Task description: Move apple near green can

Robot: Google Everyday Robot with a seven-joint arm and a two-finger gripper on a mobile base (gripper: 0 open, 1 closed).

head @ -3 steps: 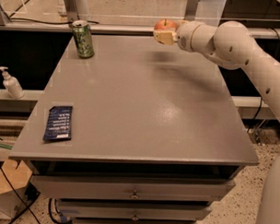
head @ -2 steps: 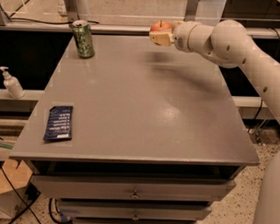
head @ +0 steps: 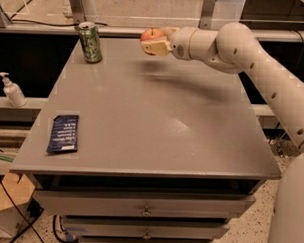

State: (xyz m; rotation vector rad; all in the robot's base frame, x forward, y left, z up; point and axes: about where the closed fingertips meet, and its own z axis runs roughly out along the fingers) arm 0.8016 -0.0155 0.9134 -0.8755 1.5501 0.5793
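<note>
Grey counter [head: 156,128] over drawers, green can [head: 89,42] upright at its far-left corner, claw [head: 155,42] aloft above the far edge, pinching the apple [head: 151,33], open surface between them, blue packet [head: 63,133] front-left.

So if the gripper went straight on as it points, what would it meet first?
Probably the green can. The gripper, shut on the apple, hangs above the table's far edge, pointing toward it at about can height. Nothing shows in between, though depth is unclear, so it might pass beside it.
</note>
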